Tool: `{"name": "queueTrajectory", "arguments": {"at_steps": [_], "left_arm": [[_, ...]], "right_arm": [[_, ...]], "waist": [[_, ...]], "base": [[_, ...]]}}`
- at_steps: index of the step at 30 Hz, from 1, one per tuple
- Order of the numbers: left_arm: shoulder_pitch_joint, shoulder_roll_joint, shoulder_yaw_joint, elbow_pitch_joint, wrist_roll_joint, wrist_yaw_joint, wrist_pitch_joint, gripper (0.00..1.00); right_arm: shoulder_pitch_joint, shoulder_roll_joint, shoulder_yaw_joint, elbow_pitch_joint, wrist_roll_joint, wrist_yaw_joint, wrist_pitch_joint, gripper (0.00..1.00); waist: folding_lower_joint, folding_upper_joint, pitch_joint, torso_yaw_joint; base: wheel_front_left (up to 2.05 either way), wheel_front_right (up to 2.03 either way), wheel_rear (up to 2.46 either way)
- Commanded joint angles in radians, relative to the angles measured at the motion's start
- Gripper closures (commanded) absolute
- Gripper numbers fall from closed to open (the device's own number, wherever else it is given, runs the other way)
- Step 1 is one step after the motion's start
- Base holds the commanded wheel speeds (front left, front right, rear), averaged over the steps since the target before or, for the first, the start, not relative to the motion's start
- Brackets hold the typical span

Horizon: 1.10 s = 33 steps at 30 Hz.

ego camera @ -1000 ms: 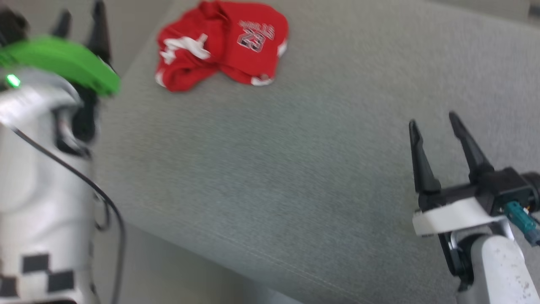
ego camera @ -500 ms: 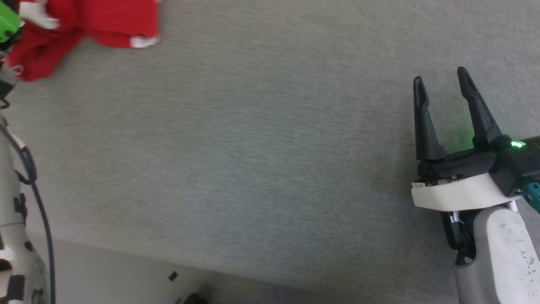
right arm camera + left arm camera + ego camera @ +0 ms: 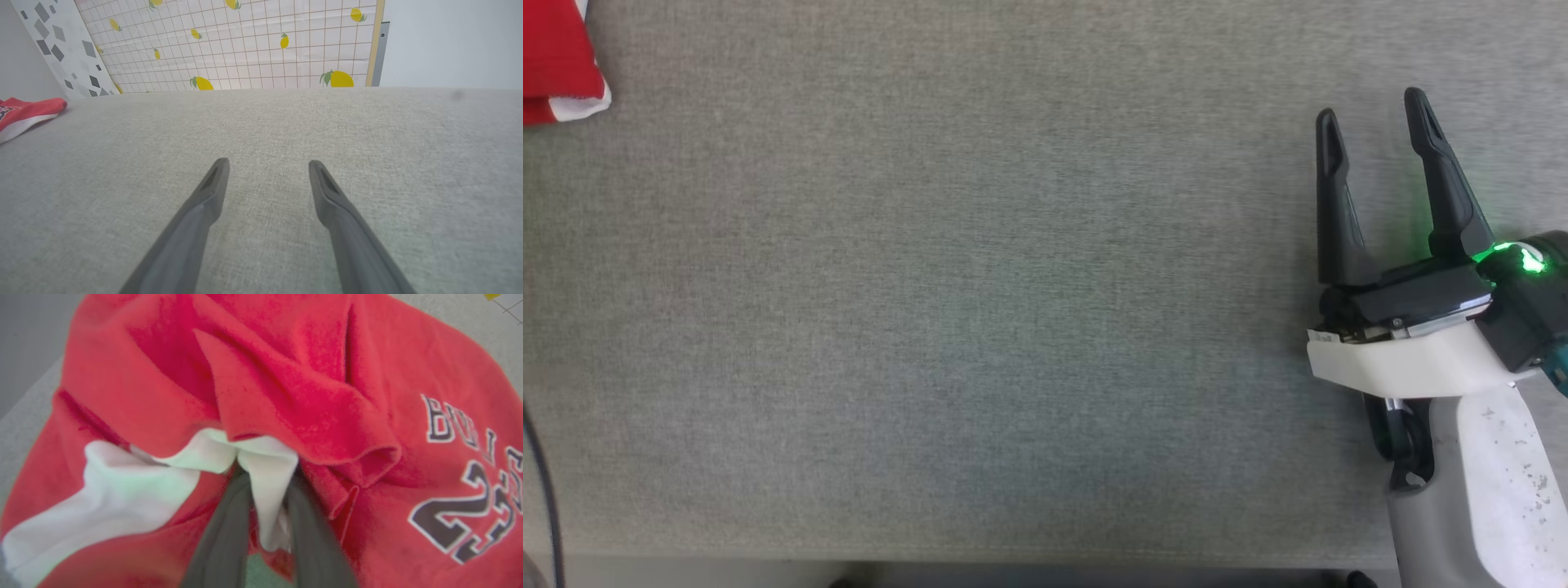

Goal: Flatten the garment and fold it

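- Left gripper point(image 3: 267, 486), seen from its own wrist camera: two dark fingers set narrowly, with a white fold of cloth caught between them. The fold looks pinched rather than loose.
- Red basketball shorts point(image 3: 286, 396) of soft matte fabric, with white stripes and a black-and-white "BULLS 23" print at the right of that view. They lie bunched in deep folds, not flat. In the head view, a red and white corner of them shows at the far left edge.
- Risk at the hold: the fingers take in one slim fold of soft cloth, which could slide out under a pull. If several layers are pinched, the whole bundle may drag along instead of opening.
- Grey woven flat surface point(image 3: 972, 310): bare across the middle. The shorts seem to lie near one of its edges, so a tug that way could spill them over the side.
- Right gripper point(image 3: 1370, 104): long dark fingers spread wide, holding nothing, low over the surface and well apart from the shorts.
- Risk from that gap: lifted by one hold alone, the cloth would likely hang twisted rather than spread.
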Motion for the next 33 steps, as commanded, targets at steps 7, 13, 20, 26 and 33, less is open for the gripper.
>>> {"name": "queueTrajectory", "arguments": {"at_steps": [7, 13, 20, 26, 33], "left_arm": [[0.055, -0.001, -0.023, -0.001, 0.130, -0.114, -0.480, 1.00], [0.016, -0.017, -0.089, 0.030, 0.171, -0.216, -0.709, 1.00], [-0.075, -0.125, -0.243, 0.044, 0.182, -0.319, -0.769, 1.00], [-0.125, -0.281, -0.374, 0.059, 0.158, -0.379, -0.775, 1.00], [-0.097, -0.433, -0.534, 0.123, 0.099, -0.418, -0.774, 1.00]], "right_arm": [[0.073, -0.019, -0.035, 0.096, 0.003, -0.002, 0.005, 0.00], [0.141, -0.019, -0.051, 0.125, 0.014, -0.002, 0.004, 0.00], [0.224, -0.019, -0.077, 0.140, 0.015, -0.002, 0.011, 0.00], [0.266, -0.019, -0.093, 0.120, 0.008, -0.002, 0.037, 0.00], [0.295, -0.019, -0.099, 0.093, 0.004, -0.002, 0.065, 0.00]], "waist": [[0.0001, 0.0000, -0.266, 0.022], [0.0001, 0.0000, -0.464, 0.027], [0.0001, 0.0000, -0.622, 0.016], [0.0001, 0.0000, -0.674, -0.016], [0.0001, 0.0000, -0.685, -0.068]], "base": [[0.00, 0.00, 0.00], [0.00, 0.00, 0.00], [0.00, 0.00, 0.00], [0.00, 0.00, 0.00], [0.00, 0.00, 0.00]]}}
